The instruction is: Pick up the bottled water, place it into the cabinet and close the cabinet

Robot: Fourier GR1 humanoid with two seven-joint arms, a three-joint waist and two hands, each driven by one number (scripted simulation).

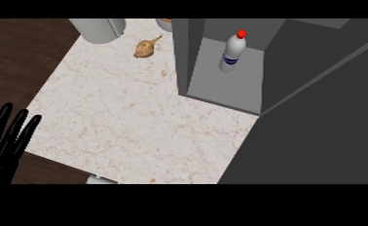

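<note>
At upper right of the frame the bottled water [233, 52] stands upright inside the open cabinet [215, 86]; the left hand [14, 132] rests at the left edge, fingers straight, holding nothing. A careless door swing could topple the bottle

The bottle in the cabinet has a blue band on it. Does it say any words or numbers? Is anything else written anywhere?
Bottled water: its blue band is a label, but any writing on it is too small to read.
Cabinet, counter, the brown item and the grey container: no words, numbers or signs show.
</note>
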